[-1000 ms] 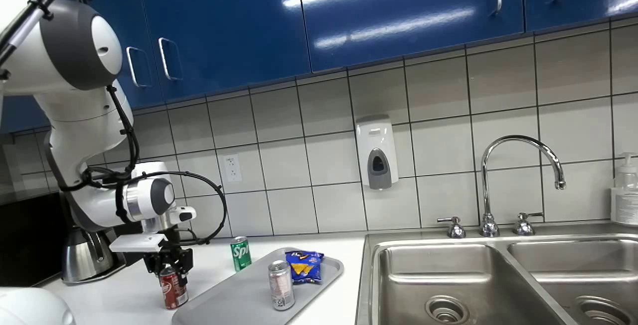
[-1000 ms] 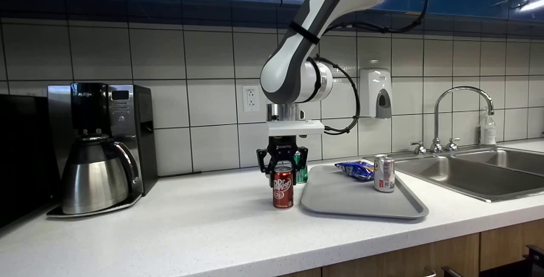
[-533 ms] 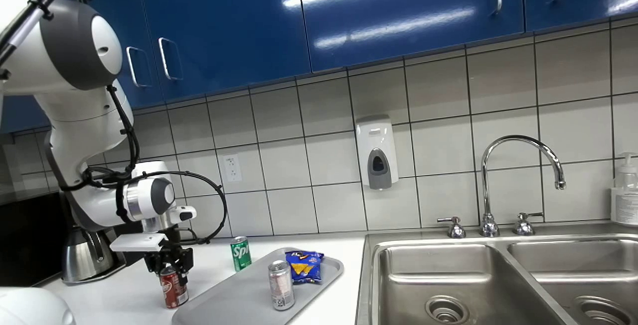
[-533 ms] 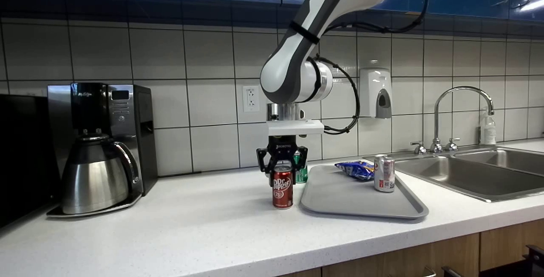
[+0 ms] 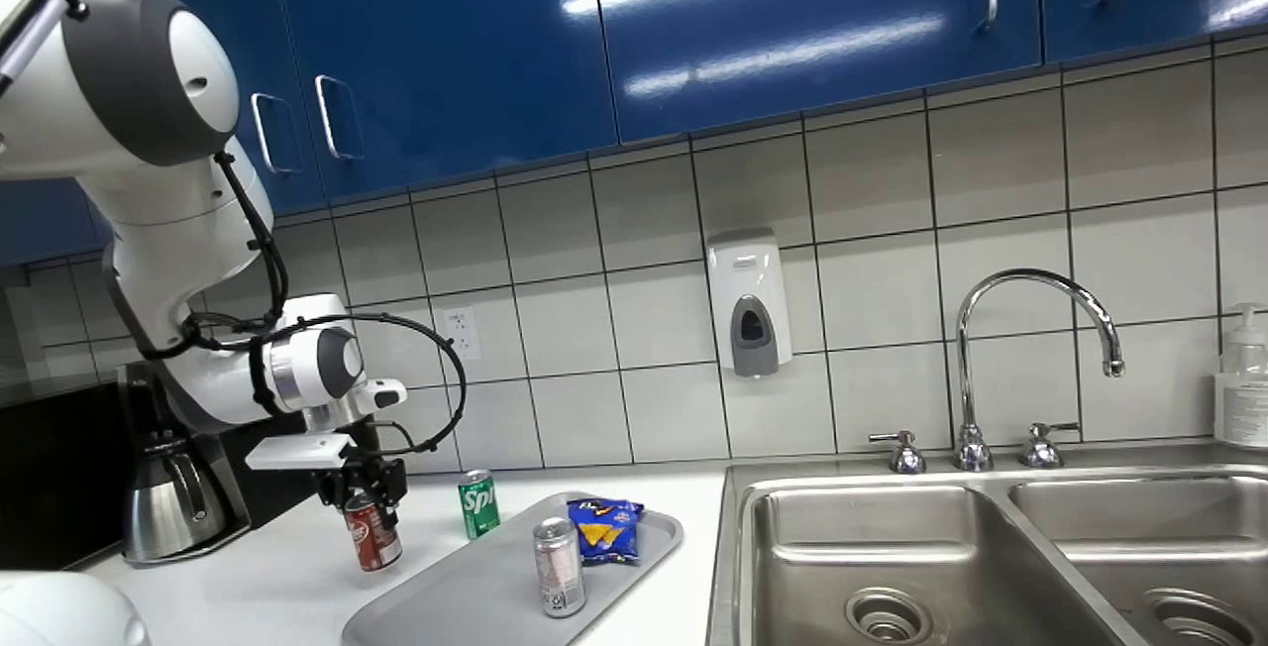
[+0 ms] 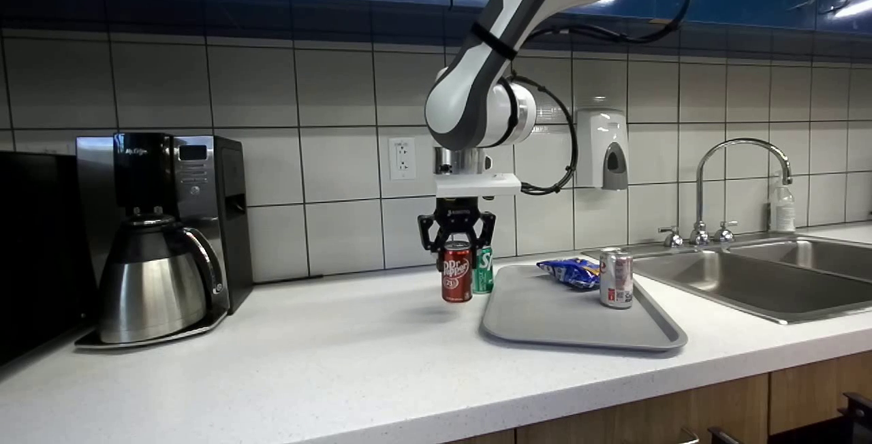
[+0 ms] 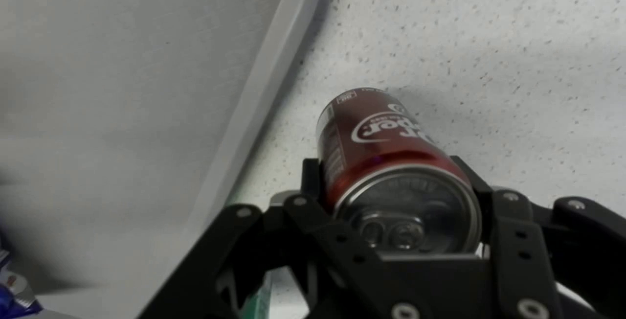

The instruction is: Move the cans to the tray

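Observation:
The red can (image 6: 457,285) is held upright by my gripper (image 6: 457,261), a little above the counter and left of the tray in an exterior view. In the wrist view the gripper fingers (image 7: 393,182) press both sides of the red can (image 7: 381,135) near its top. The green can (image 5: 479,504) stands on the counter beside the tray's far edge; the red can partly covers the green can (image 6: 484,274) in an exterior view. The silvery-grey can (image 5: 560,567) stands upright on the grey tray (image 5: 466,587); both also show as can (image 6: 616,279) and tray (image 6: 545,314).
A blue and yellow snack packet (image 5: 606,530) lies on the tray near the silvery can. A coffee maker with a steel jug (image 6: 157,280) stands at the left. The steel sink (image 6: 736,287) is right of the tray, with a tiled wall behind.
My gripper has risen with the red can in it, lifting it off the counter and shifting it slightly toward the wall and the green can. The other cans, packet and tray have not moved.

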